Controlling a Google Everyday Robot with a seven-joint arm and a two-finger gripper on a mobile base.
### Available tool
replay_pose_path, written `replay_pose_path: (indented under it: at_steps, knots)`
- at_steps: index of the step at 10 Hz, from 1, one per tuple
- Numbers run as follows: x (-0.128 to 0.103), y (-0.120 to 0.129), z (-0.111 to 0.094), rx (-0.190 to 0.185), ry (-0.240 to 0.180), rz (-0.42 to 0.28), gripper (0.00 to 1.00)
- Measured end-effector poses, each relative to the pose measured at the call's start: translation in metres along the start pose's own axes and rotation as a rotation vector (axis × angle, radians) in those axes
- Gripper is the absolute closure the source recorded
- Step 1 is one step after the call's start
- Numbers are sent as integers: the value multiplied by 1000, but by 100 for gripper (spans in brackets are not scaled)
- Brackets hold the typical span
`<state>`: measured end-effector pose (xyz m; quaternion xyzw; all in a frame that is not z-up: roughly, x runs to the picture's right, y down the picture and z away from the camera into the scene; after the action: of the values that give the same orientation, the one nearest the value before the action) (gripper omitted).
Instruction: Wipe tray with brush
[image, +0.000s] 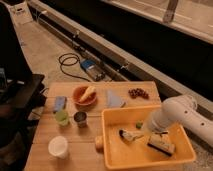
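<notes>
A yellow tray (112, 150) sits on the right half of the wooden table. In it lies a block-shaped brush (161, 145) with a pale top, near the right wall. A small white and dark object (128, 134) is at my gripper, and a small green thing (139, 125) lies near the tray's far wall. My white arm (176, 116) reaches in from the right. My gripper (158, 133) hangs inside the tray just above the brush, at its far edge. I cannot tell whether it touches the brush.
Left of the tray are an orange bowl of food (84, 95), a blue sponge (60, 103), a green cup (62, 117), a metal cup (80, 119) and a white cup (58, 146). Beyond the tray's far side are a grey-blue cloth and dark grapes. Dark furniture (20, 100) stands at the left.
</notes>
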<state>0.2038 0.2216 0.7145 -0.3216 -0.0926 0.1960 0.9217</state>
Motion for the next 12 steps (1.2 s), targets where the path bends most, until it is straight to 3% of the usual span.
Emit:
replay_pose_path:
  at_steps: [2,4,7,10,12]
  knots:
    - [16,-1,-3,7,41,4,100]
    - [31,-14,-8,46,82,32,100]
    - [24,-44,-10,78,88,40,100]
    - [-12,-27,1,37,43,-11,100]
    - [-22,0,6,4,48,-59,100]
